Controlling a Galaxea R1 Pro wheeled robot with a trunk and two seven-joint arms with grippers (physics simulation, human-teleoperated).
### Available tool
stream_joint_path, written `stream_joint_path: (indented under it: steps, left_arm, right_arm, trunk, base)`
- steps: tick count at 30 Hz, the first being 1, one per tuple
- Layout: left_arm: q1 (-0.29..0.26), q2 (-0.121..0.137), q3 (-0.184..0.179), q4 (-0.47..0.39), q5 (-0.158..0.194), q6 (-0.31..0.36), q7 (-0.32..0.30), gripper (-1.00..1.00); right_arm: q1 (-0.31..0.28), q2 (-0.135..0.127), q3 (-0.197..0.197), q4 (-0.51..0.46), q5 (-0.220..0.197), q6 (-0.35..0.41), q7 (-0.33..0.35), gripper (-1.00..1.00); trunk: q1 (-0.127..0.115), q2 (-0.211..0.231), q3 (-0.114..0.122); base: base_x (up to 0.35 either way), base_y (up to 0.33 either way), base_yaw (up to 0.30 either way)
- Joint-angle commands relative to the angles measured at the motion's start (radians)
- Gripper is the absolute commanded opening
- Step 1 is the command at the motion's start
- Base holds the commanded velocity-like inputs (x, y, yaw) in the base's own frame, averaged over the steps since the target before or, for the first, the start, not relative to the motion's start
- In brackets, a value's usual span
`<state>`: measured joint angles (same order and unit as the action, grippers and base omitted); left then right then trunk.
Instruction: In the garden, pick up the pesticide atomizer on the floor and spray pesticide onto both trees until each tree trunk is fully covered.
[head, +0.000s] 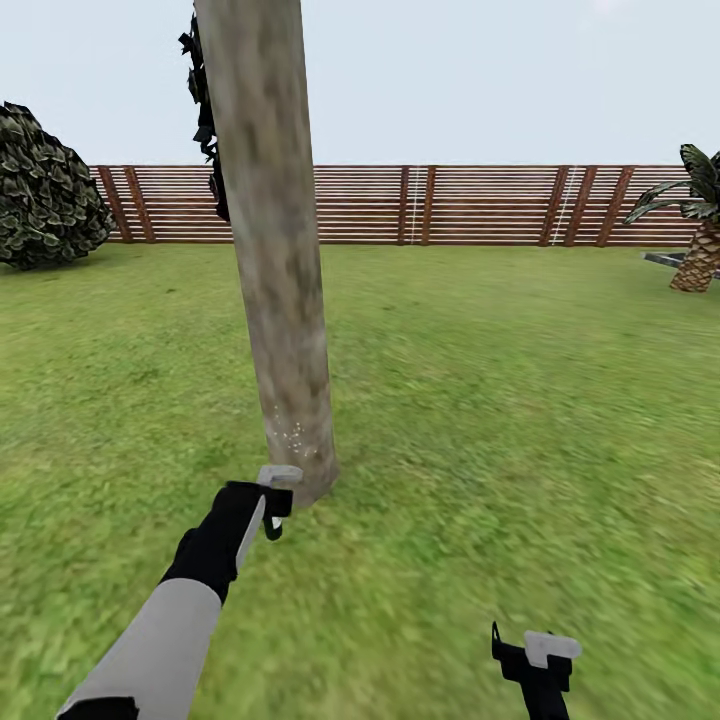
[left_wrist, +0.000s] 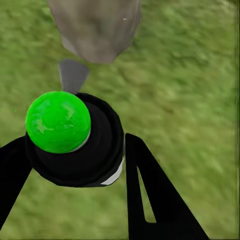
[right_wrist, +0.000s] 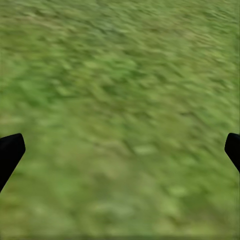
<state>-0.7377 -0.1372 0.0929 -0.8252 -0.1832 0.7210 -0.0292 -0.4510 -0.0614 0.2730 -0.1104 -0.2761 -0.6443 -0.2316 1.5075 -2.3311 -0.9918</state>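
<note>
Garden lawn (head: 520, 400) behind a slat fence (head: 480, 205): spraying the base of the tree trunk (head: 275, 250).

Left gripper (head: 268, 508) is clamped around the pesticide atomizer (left_wrist: 75, 137), green-capped, its nozzle just beside the trunk foot, where pale specks show. Right gripper (head: 535, 655) hangs spread wide and empty over grass. Next, I judge, the spray must climb the bare trunk above. The atomizer's fill level cannot be told.

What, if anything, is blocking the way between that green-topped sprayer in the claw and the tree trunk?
Nothing visible. The left claw holds the black atomizer with the round green cap, its grey nozzle facing the base of the pale mottled tree trunk across bare green grass lawn.
</note>
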Motion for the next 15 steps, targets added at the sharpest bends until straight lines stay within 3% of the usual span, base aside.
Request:
stream_joint_path:
  steps: [1, 5, 8, 10, 13, 15]
  left_arm:
    - [-0.001, -0.001, -0.001, 0.000, -0.004, 0.000, 0.000, -1.00]
    - [-0.002, 0.009, 0.003, -0.002, -0.006, 0.001, 0.000, -1.00]
    - [-0.002, 0.047, 0.007, -0.039, -0.005, 0.001, 0.000, -1.00]
    - [-0.002, 0.053, 0.007, -0.054, -0.005, 0.001, 0.000, -1.00]
    - [-0.005, 0.032, 0.000, -0.083, -0.004, 0.060, 0.000, -1.00]
    - [-0.012, 0.004, -0.001, -0.100, -0.004, 0.099, 0.000, -1.00]
  right_arm:
    - [0.000, 0.000, 0.000, 0.000, 0.000, 0.000, 0.000, 1.00]
    - [0.000, 0.000, 0.000, 0.000, 0.001, 0.000, 0.000, 1.00]
    - [0.000, 0.000, 0.000, 0.000, 0.001, 0.000, 0.000, 1.00]
    - [0.000, 0.000, 0.000, 0.000, 0.001, 0.000, 0.000, 1.00]
    - [0.000, 0.000, 0.000, 0.000, 0.002, 0.000, 0.000, 1.00]
    - [0.000, 0.000, 0.000, 0.000, 0.002, 0.000, 0.000, 1.00]
  trunk:
    - [0.000, 0.000, 0.000]
    - [0.000, 0.000, 0.000]
    - [0.000, 0.000, 0.000]
    - [0.000, 0.000, 0.000]
    - [0.000, 0.000, 0.000]
    - [0.000, 0.000, 0.000]
  base:
    - [0.000, 0.000, 0.000]
    - [-0.046, 0.017, 0.000]
    - [-0.209, 0.093, 0.000]
    - [-0.080, 0.038, 0.000]
    - [-0.013, 0.006, 0.000]
    - [-0.003, 0.002, 0.000]
